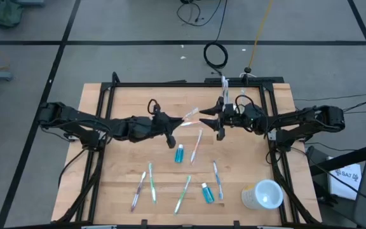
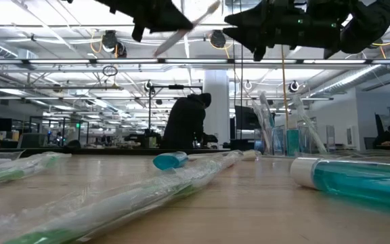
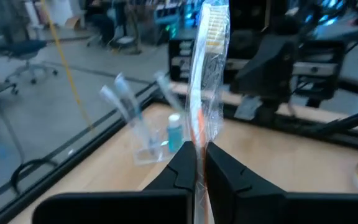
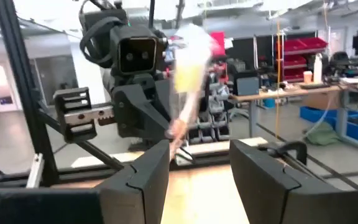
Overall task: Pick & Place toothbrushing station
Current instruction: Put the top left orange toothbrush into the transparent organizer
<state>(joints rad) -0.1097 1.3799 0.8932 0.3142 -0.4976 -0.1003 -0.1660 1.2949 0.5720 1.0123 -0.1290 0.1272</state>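
Handoff in progress by the look of it: left gripper point(image 3: 199, 163) is pinched on a wrapped brush point(image 3: 205, 68), held up mid-table toward the right gripper point(image 4: 199, 163), whose fingers are partly open. Tumbler point(image 1: 225, 95) sits at 12 o'clock; other brushes point(image 1: 151, 182) and tubes point(image 1: 180, 153) lie around 6.

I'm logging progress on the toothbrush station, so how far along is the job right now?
Partly done: the clear tumbler at the table's far edge already holds a few items. In hand: the left hand is shut on a wrapped toothbrush, held above the table facing the open right hand. Left: several wrapped toothbrushes and two blue tubes lie on the table.
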